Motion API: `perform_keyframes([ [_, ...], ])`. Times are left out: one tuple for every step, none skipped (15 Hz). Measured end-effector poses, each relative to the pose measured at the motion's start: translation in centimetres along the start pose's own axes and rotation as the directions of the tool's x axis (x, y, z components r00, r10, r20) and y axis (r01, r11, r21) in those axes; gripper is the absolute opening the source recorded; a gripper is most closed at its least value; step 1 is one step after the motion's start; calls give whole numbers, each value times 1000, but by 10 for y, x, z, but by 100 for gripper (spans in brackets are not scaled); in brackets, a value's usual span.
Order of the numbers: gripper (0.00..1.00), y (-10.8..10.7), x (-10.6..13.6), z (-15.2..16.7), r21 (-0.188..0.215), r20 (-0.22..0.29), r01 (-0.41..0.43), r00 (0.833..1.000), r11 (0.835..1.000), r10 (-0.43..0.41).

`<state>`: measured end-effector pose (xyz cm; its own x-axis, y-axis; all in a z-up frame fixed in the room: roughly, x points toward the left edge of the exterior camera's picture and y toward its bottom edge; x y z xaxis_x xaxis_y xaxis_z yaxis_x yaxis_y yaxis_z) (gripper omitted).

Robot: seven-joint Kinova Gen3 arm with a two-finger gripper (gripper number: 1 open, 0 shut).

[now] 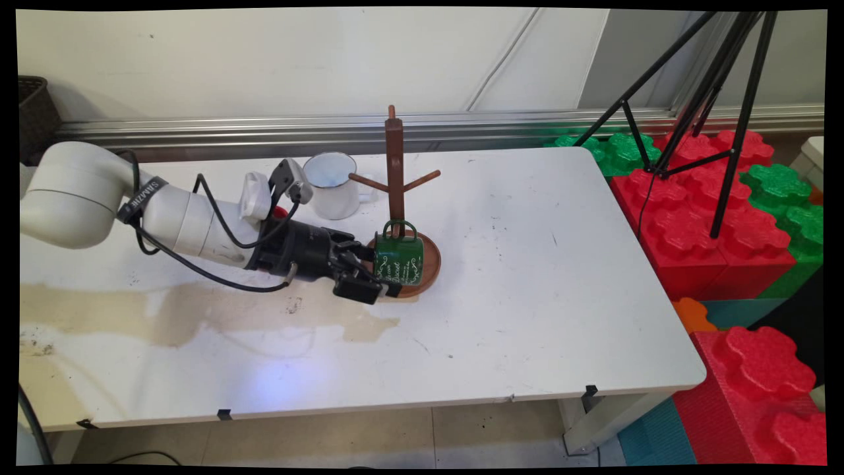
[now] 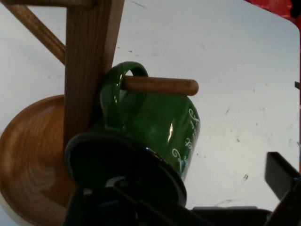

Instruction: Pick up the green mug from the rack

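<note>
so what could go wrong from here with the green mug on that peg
1. The green mug hangs by its handle on a short peg of the wooden mug tree, mouth tilted toward the hand; a sideways pull could slide it off the peg's free end.
2. The hand sits over the edge of the tree's round base; pushing may shift or tip it toward the white mug.

arm low, slanting down, jaws parted

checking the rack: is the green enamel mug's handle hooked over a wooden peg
Yes, the green enamel mug's handle loops round a wooden peg of the brown mug tree.
</note>
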<state>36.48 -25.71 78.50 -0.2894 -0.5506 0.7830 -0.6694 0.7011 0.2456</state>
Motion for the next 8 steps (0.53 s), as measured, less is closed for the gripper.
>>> perform_keyframes([
  [100,0,0,1,-1,-5,4,1000,1000,-4],
  [0,0,-1,2,-1,-8,7,1000,1000,-7],
  [0,0,-1,3,-2,-11,9,1000,1000,-9],
  [0,0,-1,3,-3,-14,9,1000,1000,-10],
  [0,0,-1,3,-3,-19,9,1000,1000,-9],
  [0,0,-1,3,-3,-23,8,1000,1000,-9],
  [0,1,-2,2,-3,-27,9,1000,1000,-9],
  [0,1,-1,1,-2,-30,8,1000,1000,-8],
])
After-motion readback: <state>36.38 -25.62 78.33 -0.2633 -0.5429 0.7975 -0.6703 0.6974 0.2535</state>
